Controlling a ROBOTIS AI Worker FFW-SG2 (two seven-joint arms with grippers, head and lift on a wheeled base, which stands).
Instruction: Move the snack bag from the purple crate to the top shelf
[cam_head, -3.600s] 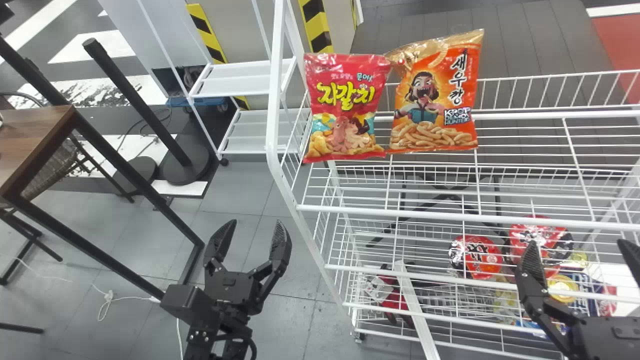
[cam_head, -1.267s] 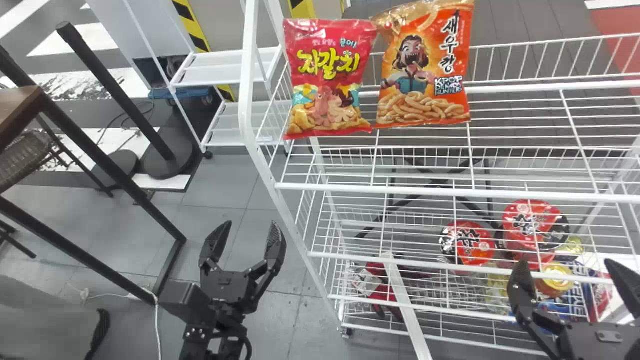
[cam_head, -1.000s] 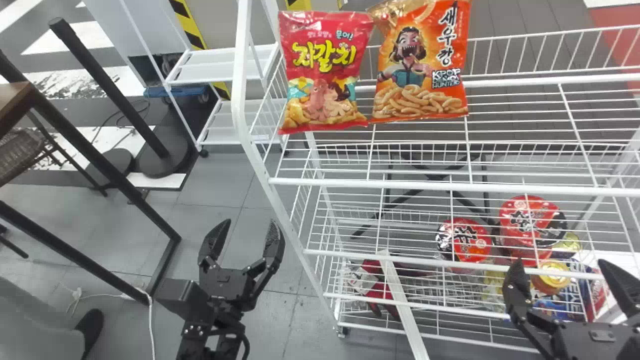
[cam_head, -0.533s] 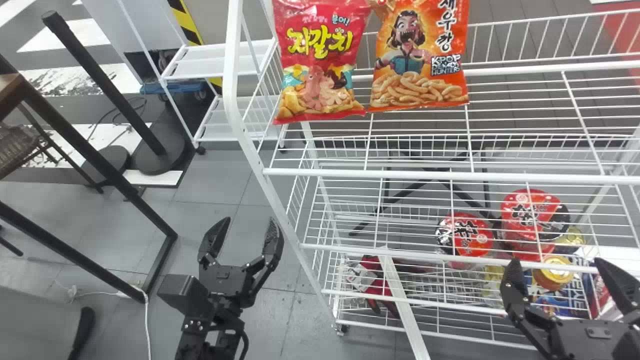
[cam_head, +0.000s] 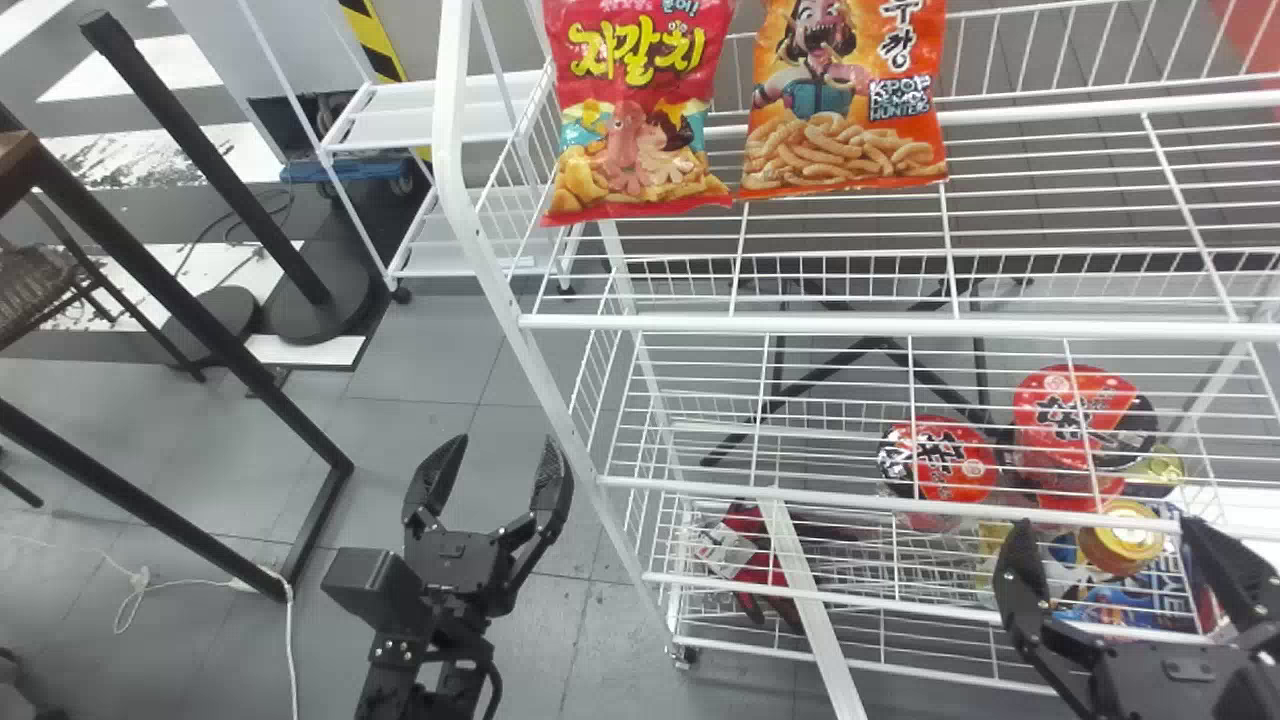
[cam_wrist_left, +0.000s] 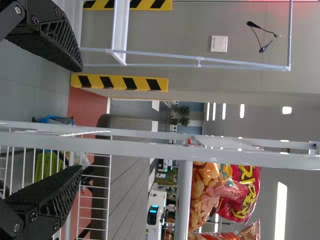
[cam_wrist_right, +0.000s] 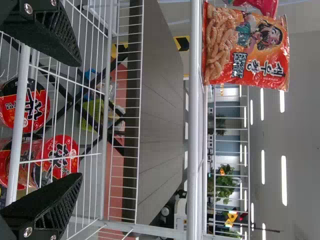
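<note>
1. Head view, left side: my left gripper (cam_head: 504, 445) waits over the floor beside the rack, its black fingers apart and holding nothing; it has barely moved across these frames.
2. Next, the pink-red glossy plastic snack bag (cam_head: 635, 110) stands upright on the white wire top shelf (cam_head: 660, 322), toward its left end. I've watched the rack slide up the view and loom larger, so I judge that I'm closing in, though I can't say whether base, lift or head does it.
3. Just beside it, the orange plastic snack bag (cam_head: 845, 110) also stands on that shelf. I can't tell which bag the task means, but with both up there, the placing looks done to me.
4. At the right, past the red round-lidded cups (cam_head: 940, 458) lower down, my right gripper (cam_head: 1105, 523) has edged slightly left, fingers spread and empty. I'd keep it clear of the shelf rail.
</note>
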